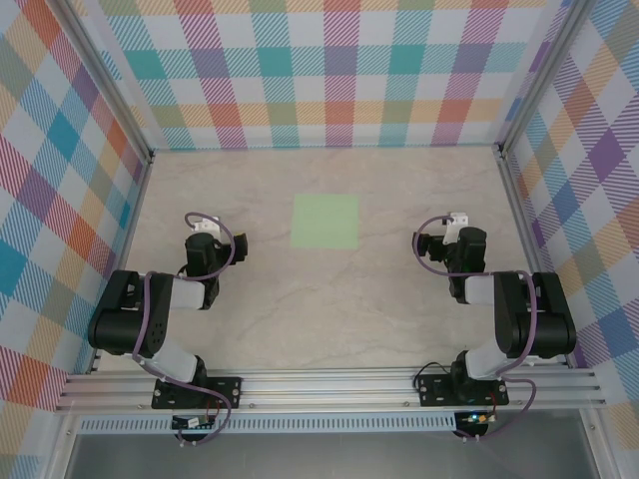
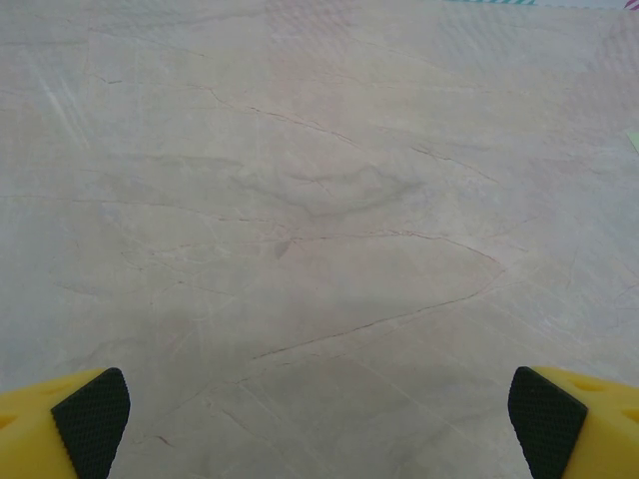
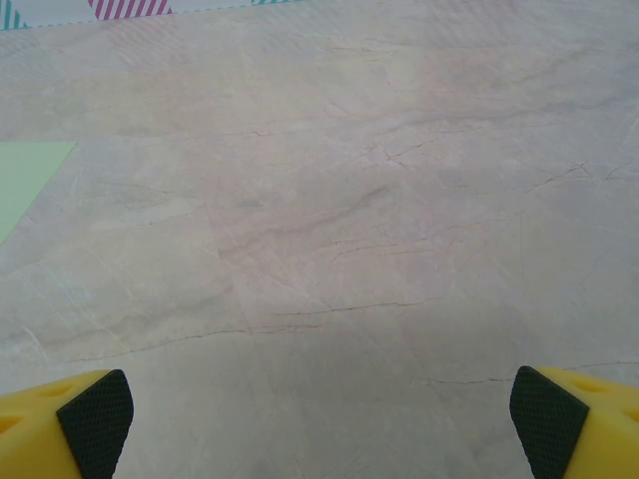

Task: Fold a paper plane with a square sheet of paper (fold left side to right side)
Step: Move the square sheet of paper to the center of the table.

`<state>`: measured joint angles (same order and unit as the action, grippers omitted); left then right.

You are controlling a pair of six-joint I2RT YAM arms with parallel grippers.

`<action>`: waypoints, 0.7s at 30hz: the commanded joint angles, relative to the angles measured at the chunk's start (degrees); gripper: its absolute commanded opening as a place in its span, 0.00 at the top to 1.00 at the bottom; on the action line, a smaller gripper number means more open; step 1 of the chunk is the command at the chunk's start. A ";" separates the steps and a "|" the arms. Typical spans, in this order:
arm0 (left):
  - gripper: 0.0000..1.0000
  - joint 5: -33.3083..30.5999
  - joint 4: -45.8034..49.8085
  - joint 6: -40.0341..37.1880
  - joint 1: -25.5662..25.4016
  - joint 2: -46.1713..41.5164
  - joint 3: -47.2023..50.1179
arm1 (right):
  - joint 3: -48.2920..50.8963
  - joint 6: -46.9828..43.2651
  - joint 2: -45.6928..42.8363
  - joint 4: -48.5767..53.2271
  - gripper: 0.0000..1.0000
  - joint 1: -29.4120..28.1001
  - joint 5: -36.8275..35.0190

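Observation:
The square sheet of paper (image 1: pixel 325 221), pale green, lies flat and unfolded on the marble-patterned table, midway between the two arms and a little farther back. No paper plane is in view. My left gripper (image 1: pixel 208 238) hovers to the left of the sheet, open, its yellow fingers with black pads (image 2: pixel 92 419) wide apart over bare table (image 2: pixel 319 424). A sliver of the sheet's corner (image 2: pixel 634 140) shows at the right edge of the left wrist view. My right gripper (image 1: pixel 454 239) is to the right of the sheet, open and empty (image 3: pixel 321 424). The sheet's corner (image 3: pixel 25 175) lies to its far left.
Plaid walls (image 1: pixel 339 70) close in the table at the back and both sides, with metal posts at the corners (image 1: pixel 150 155). An aluminium rail (image 1: pixel 329 389) carrying both arm bases runs along the near edge.

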<state>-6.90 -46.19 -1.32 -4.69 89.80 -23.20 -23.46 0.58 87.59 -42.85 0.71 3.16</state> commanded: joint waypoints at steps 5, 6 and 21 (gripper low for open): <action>0.00 -0.33 -0.07 0.07 0.50 -0.43 -0.75 | -0.66 0.06 -0.22 -2.39 0.00 0.00 1.27; 0.00 -2.07 1.20 1.09 0.46 -1.28 -1.14 | -0.90 0.75 -0.53 -1.84 0.00 -0.01 -0.86; 0.00 3.45 53.56 8.57 -12.85 -2.00 -36.53 | -11.53 13.66 -27.77 45.89 0.00 -3.99 -1.48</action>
<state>-6.07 -7.27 5.74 -12.86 82.08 -54.22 -33.58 9.74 62.30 -9.87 -1.52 0.67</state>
